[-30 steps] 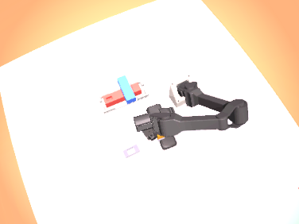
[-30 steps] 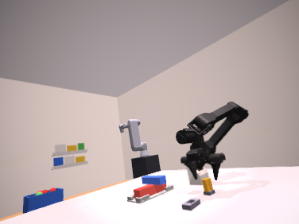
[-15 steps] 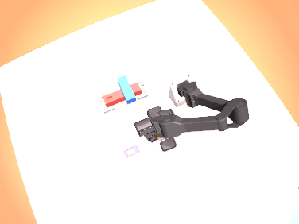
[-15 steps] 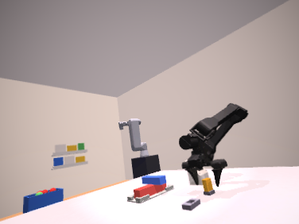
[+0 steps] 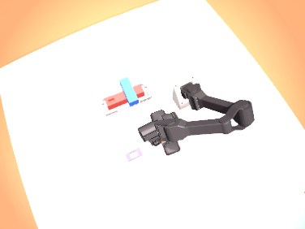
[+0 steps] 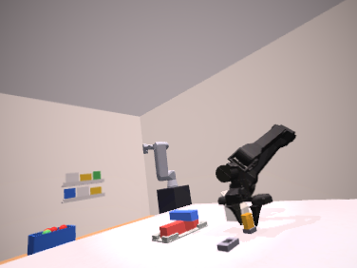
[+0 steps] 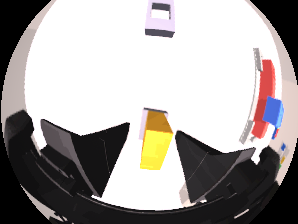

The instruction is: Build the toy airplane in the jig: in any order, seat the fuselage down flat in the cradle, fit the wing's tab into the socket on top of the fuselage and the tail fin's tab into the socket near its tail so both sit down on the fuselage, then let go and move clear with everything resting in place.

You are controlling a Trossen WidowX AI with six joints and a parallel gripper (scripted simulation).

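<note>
The red fuselage (image 5: 118, 101) (image 6: 172, 229) (image 7: 266, 82) lies in the pale cradle (image 6: 170, 238) (image 7: 257, 59). The blue wing (image 5: 129, 91) (image 6: 184, 215) (image 7: 273, 110) lies across its top. The socket near the tail (image 5: 111, 100) shows empty. The yellow tail fin (image 6: 247, 220) (image 7: 157, 150) stands upright in a small dark-sided holder (image 6: 250, 231). My gripper (image 6: 249, 224) (image 7: 153, 128) is partly open, pointing down, with one finger on each side of the fin. In the wrist view a gap shows on both sides of the fin. In the top view the arm hides the fingertips.
An empty rectangular holder (image 5: 128, 157) (image 6: 223, 247) (image 7: 160, 33) lies near the fin's holder. The cradle is off to the right in the wrist view. The arm's white base (image 5: 179, 98) stands behind. A blue bin (image 6: 52, 239), shelves and another robot are in the background.
</note>
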